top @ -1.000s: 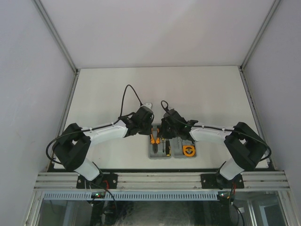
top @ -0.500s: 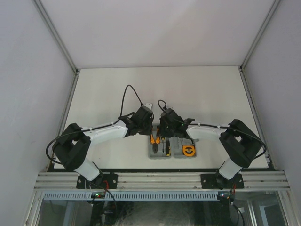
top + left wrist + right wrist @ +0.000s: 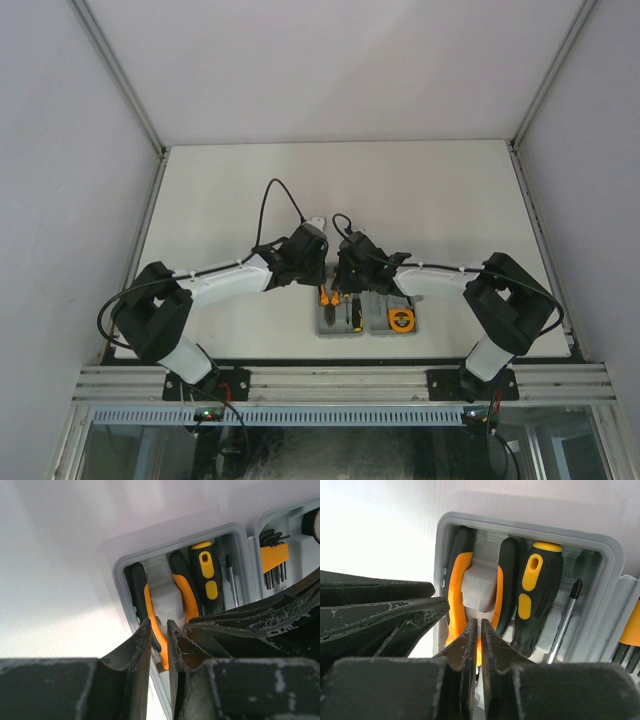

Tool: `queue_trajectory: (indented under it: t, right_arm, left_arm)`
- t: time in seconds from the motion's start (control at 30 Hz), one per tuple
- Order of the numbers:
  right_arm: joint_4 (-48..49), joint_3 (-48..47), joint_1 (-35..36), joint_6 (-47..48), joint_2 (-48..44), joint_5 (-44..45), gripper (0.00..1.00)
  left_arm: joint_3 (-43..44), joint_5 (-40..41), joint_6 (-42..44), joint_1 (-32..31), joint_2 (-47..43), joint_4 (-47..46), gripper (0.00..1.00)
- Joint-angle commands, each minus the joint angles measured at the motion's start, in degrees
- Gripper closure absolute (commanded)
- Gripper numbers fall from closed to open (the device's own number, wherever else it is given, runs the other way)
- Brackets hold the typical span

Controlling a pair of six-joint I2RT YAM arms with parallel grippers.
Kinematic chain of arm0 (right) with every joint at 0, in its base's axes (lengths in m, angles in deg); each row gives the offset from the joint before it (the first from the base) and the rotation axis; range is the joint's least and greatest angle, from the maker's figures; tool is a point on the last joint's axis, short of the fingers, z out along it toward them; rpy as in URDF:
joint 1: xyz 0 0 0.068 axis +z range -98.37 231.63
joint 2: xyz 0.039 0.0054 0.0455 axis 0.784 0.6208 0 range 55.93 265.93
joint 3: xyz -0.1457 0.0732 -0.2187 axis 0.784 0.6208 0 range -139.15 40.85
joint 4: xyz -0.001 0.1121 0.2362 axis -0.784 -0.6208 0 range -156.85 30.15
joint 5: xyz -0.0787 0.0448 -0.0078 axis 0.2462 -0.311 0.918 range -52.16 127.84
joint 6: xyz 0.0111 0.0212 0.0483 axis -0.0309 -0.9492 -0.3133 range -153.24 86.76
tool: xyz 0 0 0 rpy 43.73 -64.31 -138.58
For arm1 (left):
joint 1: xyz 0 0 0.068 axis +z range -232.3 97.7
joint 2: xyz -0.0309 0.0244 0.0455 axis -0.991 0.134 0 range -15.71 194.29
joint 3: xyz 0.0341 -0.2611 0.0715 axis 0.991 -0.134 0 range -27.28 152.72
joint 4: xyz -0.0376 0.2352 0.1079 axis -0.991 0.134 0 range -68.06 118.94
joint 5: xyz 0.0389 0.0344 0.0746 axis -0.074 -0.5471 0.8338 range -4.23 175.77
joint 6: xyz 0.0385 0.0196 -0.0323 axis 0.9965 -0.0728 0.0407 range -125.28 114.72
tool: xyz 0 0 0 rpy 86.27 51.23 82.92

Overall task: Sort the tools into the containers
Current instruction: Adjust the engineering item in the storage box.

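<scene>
The open grey tool case (image 3: 322, 331) lies near the table's front edge. Its left half (image 3: 520, 527) holds the orange-handled pliers (image 3: 455, 590) around a grey moulded block, a yellow-and-black screwdriver (image 3: 537, 585) and a thin screwdriver shaft (image 3: 567, 615). The right half holds the hex-key set (image 3: 274, 560) and the tape measure (image 3: 400, 320). My left gripper (image 3: 157, 625) hovers over the pliers (image 3: 150, 605), with a narrow gap between the jaws and nothing in it. My right gripper (image 3: 479, 622) is shut just above the pliers' handles, beside the left fingers (image 3: 380, 610).
Both wrists meet over the case's left half (image 3: 335, 275), so the fingers crowd each other there. White table (image 3: 400, 200) stretches behind the case to the white enclosure walls. Black cables loop above both wrists.
The right arm has shifted slightly left, keeping its gripper close to the left gripper over the pliers. The left arm has stayed in place.
</scene>
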Motion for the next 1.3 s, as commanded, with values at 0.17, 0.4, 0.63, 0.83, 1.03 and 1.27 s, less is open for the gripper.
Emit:
queue_trajectory:
  t: [0.17, 0.4, 0.63, 0.83, 1.03, 1.27]
  right_arm:
    - [-3.6, -0.2, 0.9, 1.4, -3.7, 2.1, 0.95]
    - [-4.1, -0.1, 1.1, 1.6, -4.8, 1.8, 0.95]
    - [-4.4, -0.1, 1.4, 1.5, -3.7, 2.1, 0.95]
    - [-5.6, -0.2, 1.8, 1.3, -1.9, 3.2, 0.95]
    - [-6.9, -0.1, 2.5, 1.0, 1.2, 4.4, 0.98]
    - [-7.2, -0.1, 3.6, 0.2, 4.3, 4.9, 1.00]
  left_arm:
    - [3.1, -1.5, 1.4, -0.6, 0.2, -1.6, 0.76]
    - [2.4, -2.2, 0.9, -0.7, 1.5, -2.5, 0.76]
    - [2.1, -2.4, 1.0, -0.8, 2.6, -2.5, 0.76]
    - [0.9, -2.1, 0.6, -0.9, 3.2, -2.6, 0.77]
    - [-0.9, -2.2, 0.0, -1.0, 3.2, -3.4, 0.77]
    - [-2.6, -2.2, -0.5, -1.5, 3.9, -4.1, 0.77]
